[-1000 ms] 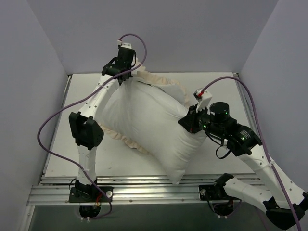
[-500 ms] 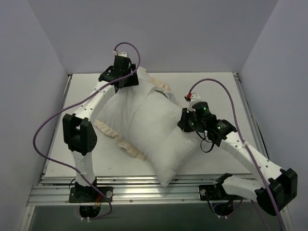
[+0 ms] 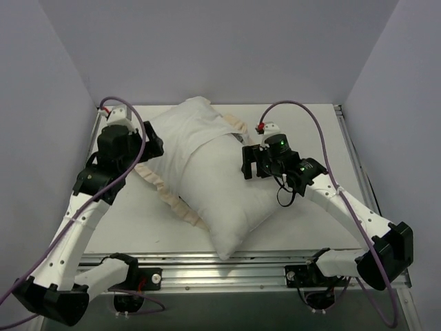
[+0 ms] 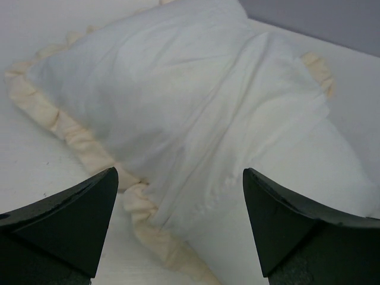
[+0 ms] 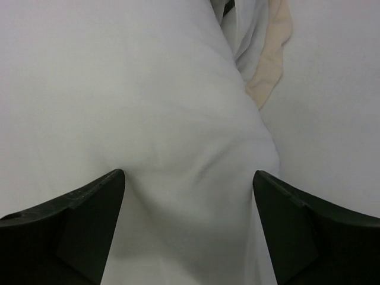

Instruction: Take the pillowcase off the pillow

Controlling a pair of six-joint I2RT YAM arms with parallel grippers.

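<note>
Pillowcase only partly off, going by the overhead view: covers the far left end of the pillow, white reverse up, with the cream frill trailing along the worktop. Leaves the near end of the cushion bare, pointing toward the arm bases. Left fingers just beside the covered end, right fingers at the cushion's right flank, neither gripping anything.

From the left wrist: left fingers spread wide, nothing between them, facing the frilled cover from nearby.

From the right wrist: right fingers likewise parted and empty over plump white fabric; cannot tell whether touching it.

Probably a regrasp between pulls. Calls next for pinching the cover near its frilled edge with the left, gripping or pinning the bare cushion with the right, then drawing the two apart.
</note>
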